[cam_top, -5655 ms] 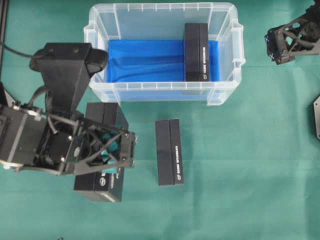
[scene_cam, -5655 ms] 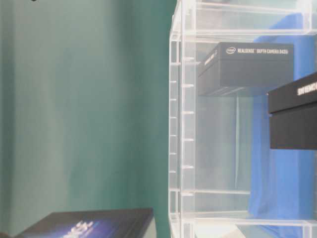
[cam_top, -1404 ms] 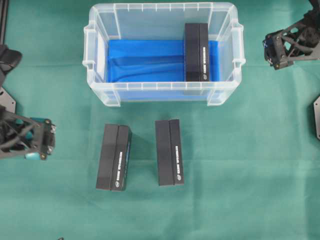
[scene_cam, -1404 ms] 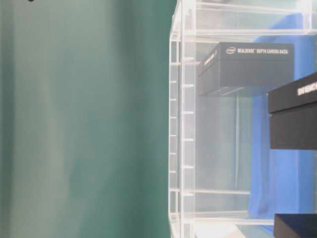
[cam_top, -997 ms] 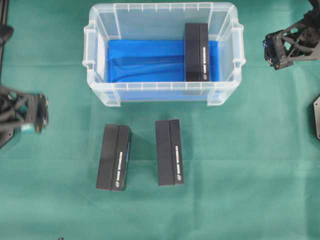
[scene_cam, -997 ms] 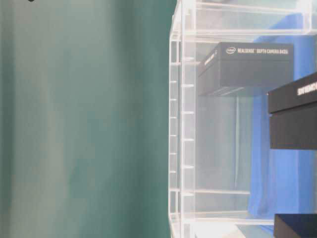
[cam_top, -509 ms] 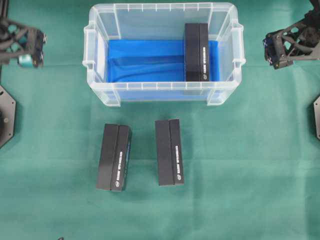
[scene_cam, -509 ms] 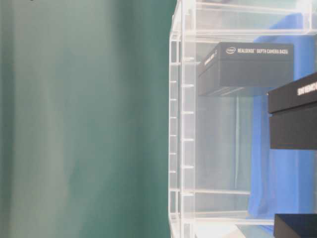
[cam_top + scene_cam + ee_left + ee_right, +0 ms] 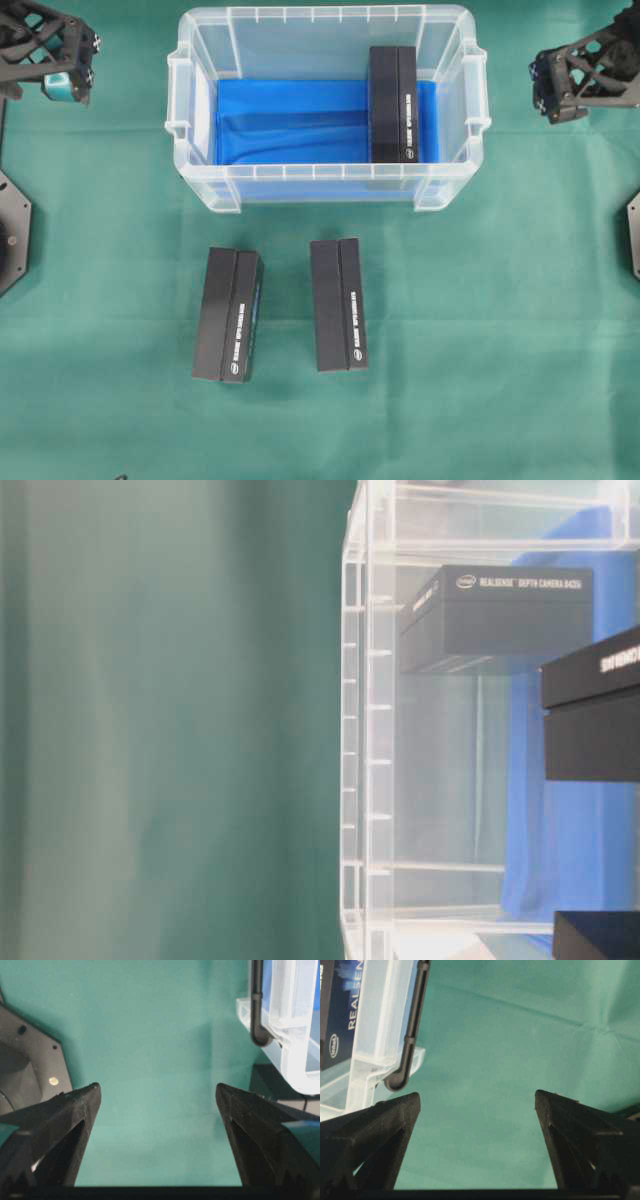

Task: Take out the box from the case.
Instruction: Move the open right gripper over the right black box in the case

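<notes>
One matte black box (image 9: 393,104) remains in the case (image 9: 200,180), at the right end of its blue lining. Two like boxes (image 9: 229,315) lie on the green cloth worktop (image 9: 500,350) below. Our left gripper (image 9: 62,62) has swung from mid-left to the upper left, fingers wide and empty; the right gripper (image 9: 560,85) waits upper right, also wide. We judge the last box comes next.

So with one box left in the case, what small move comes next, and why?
Probably swing the right gripper in over the case above the remaining box. It sits at the case's right end, and both grippers hang open and empty outside the case.
</notes>
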You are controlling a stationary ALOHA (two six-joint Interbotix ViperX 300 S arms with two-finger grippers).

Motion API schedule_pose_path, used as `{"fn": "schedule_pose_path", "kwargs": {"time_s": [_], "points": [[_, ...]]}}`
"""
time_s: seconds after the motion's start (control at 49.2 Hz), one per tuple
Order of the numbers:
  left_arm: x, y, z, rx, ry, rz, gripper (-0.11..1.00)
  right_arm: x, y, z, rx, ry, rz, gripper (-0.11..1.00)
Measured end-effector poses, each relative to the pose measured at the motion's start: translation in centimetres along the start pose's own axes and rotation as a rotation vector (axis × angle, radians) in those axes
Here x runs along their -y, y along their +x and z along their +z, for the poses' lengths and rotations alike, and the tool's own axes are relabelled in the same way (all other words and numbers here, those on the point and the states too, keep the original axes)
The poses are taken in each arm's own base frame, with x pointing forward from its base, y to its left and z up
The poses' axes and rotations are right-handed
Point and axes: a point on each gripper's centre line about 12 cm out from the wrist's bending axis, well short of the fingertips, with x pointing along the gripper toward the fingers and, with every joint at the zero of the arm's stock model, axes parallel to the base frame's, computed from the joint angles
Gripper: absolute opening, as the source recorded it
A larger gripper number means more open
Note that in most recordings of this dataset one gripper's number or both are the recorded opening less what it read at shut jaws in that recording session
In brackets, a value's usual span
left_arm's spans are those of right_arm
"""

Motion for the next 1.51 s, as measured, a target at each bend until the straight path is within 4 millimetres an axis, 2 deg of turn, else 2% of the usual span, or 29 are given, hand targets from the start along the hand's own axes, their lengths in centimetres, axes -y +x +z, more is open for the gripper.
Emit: {"fn": "schedule_pose_path", "kwargs": {"time_s": [0.142,0.285,0.834,1.078,1.261,1.505], "points": [[0.0,0.0,-0.1,-0.005,-0.004,-0.004,0.99,-0.3,0.4,0.2,-0.003,0.001,-0.009,0.94],[0.1,0.0,-0.1,-0.008,-0.013,-0.003,0.99,-1.7,1.1,0.5,-0.008,-0.001,-0.005,0.94],[0.2,0.1,-0.3,-0.009,-0.014,-0.002,0.99,-11.0,3.9,1.9,-0.018,-0.050,0.044,0.94],[0.3,0.0,-0.2,-0.004,-0.016,-0.011,0.99,-14.2,5.3,2.2,-0.024,-0.061,0.045,0.94],[0.6,0.0,0.0,0.008,-0.015,-0.036,0.99,-15.2,5.7,2.4,-0.025,-0.060,0.049,0.94],[0.6,0.0,0.0,0.011,-0.010,-0.042,0.99,-15.1,5.9,2.4,-0.031,-0.025,0.031,0.94]]}}
